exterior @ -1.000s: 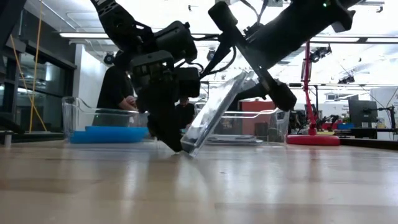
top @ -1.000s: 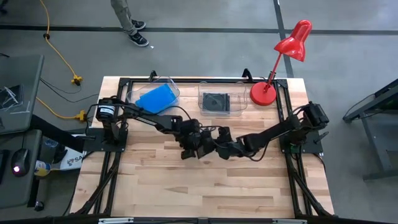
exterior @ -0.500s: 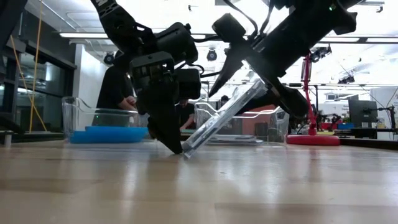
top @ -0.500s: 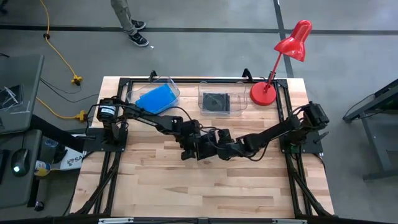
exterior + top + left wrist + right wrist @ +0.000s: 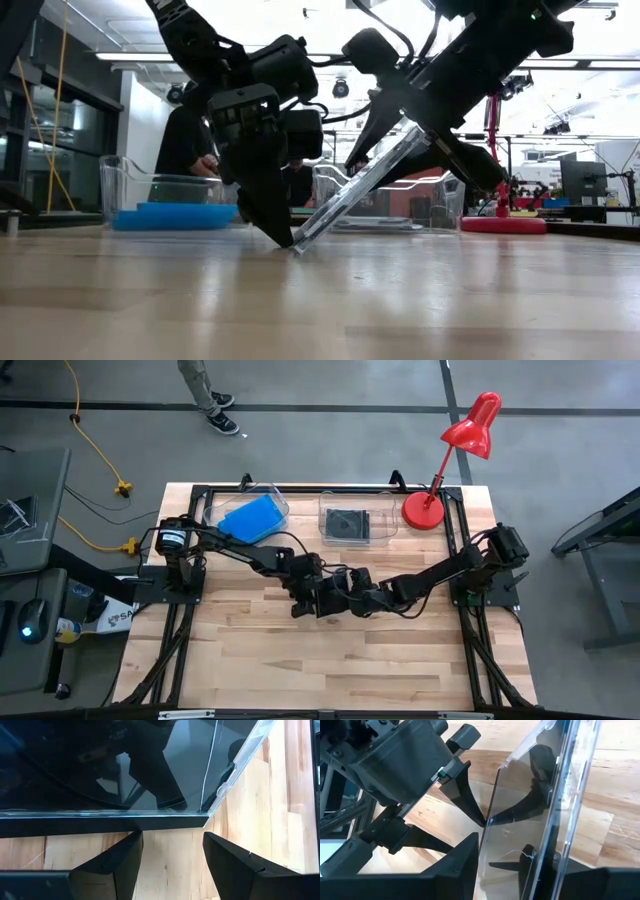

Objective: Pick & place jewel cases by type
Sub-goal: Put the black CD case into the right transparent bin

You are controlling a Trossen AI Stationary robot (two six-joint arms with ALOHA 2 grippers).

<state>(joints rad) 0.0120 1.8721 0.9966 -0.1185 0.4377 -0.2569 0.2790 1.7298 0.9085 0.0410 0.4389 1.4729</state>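
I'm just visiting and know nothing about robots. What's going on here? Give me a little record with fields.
Setting: wooden table, two dark arms meeting mid-table
Tilted case: a jewel case propped on one edge, leaning
Left gripper: open, fingertips down on the table at the case's lower edge
Right gripper: straddling the case's raised part, one finger on each side
Left tub: holds blue cases
Right tub: holds a black case
Also there: red lamp at the table's far corner
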